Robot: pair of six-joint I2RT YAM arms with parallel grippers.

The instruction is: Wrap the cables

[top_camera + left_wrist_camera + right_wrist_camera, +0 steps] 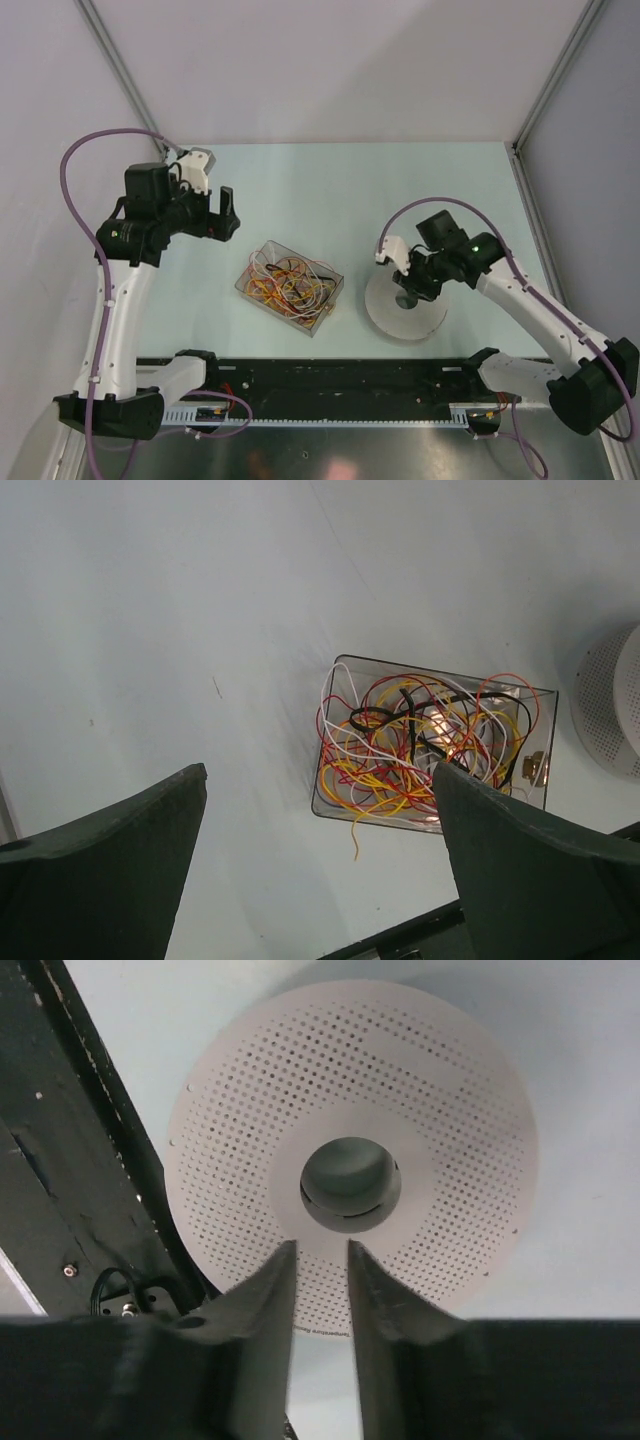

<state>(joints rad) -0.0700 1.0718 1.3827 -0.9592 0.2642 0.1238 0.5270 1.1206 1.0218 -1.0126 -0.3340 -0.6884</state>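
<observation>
Left hand (318, 775), wide and empty, is your nearer one: cables (415, 745) lie tangled in the clear box (541, 708) ahead-right of it. Right hand (322, 1250) narrow, empty, over spool (450, 1110).

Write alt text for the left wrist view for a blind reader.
A clear box on a pale table holds tangled red, yellow, white and black cables, one yellow end trailing over its near wall. The left hand's dark fingers frame the foreground, wide apart and empty; a white perforated spool sits at right.
</observation>
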